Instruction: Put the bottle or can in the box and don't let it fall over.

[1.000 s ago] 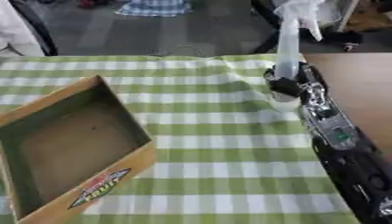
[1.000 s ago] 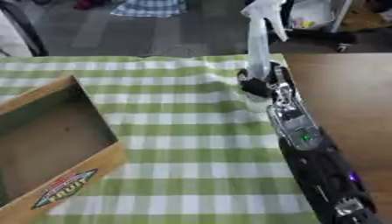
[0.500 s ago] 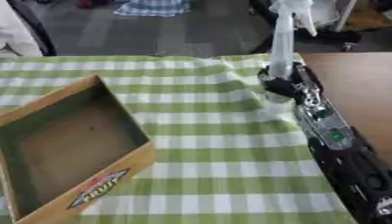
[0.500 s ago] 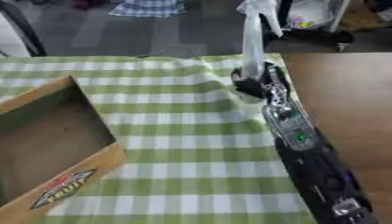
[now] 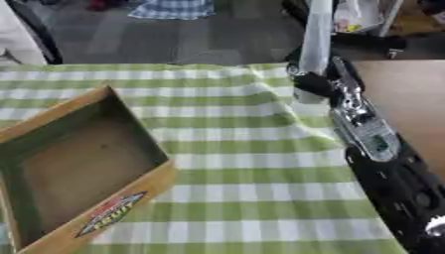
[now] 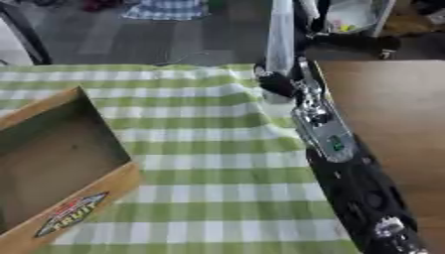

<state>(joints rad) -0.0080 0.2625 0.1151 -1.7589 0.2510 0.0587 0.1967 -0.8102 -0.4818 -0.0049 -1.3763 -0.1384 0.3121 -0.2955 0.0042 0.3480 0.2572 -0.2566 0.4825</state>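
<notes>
We are seeing the right robot hand curling around a tall, slim white bottle, upright above the checked cloth's far edge, well apart from the cardboard box.

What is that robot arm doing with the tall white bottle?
The right robot hand is wrapped around the lower part of a tall white bottle, which it is lifting off the far right side of the green checked tablecloth. The open cardboard box waits on the left, with nothing in it that I can see. So the bottle is not in the box yet. The robot's left hand does not show.
</notes>
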